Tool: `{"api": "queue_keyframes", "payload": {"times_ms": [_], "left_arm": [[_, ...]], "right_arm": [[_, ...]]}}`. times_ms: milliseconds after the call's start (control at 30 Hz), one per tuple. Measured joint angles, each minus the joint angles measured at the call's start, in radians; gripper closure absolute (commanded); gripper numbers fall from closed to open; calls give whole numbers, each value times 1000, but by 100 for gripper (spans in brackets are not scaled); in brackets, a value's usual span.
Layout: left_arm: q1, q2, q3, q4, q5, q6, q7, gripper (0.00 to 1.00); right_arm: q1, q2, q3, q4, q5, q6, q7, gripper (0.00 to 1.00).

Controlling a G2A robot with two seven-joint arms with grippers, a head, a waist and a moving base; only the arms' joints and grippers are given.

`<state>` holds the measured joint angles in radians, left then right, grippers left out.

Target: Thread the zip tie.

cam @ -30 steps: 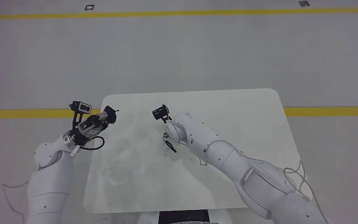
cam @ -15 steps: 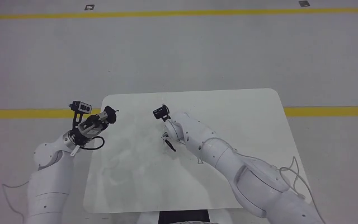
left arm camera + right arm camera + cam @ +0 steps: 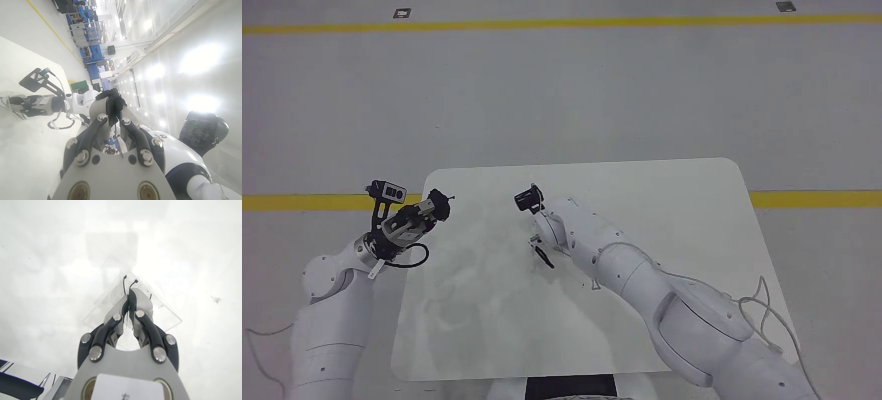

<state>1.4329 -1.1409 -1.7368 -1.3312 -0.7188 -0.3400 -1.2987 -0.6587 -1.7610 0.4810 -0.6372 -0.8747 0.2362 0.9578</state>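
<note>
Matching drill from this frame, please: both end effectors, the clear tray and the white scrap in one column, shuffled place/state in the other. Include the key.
1. left end effector
2. right end effector
3. clear tray
4. white scrap

A. flat on the table, under an end effector
B. shut on a zip tie
C. on bare table, apart from the tray
D. at the table's far left corner, shut on a black item

Pairs: 1-D, 2-B, 3-A, 4-C
</note>
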Motion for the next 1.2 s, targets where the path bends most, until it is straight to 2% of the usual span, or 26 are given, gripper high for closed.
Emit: {"api": "queue_keyframes", "payload": {"times_ms": [400,633,767,900,1033,1200], "left_arm": [[0,0,0,0,0,0,0,100],[0,0,0,0,0,0,0,100],[0,0,0,0,0,0,0,100],[0,0,0,0,0,0,0,100],[0,0,0,0,0,0,0,100],[0,0,0,0,0,0,0,100]], "right_arm": [[-6,11,48,-20,-11,-23,27,100],[-25,56,136,-100,17,-95,49,100],[-62,102,223,-190,44,-139,75,100],[-123,148,316,-302,56,-158,95,100],[-202,191,418,-429,77,-179,119,100],[-319,234,562,-590,168,-227,104,100]]}}
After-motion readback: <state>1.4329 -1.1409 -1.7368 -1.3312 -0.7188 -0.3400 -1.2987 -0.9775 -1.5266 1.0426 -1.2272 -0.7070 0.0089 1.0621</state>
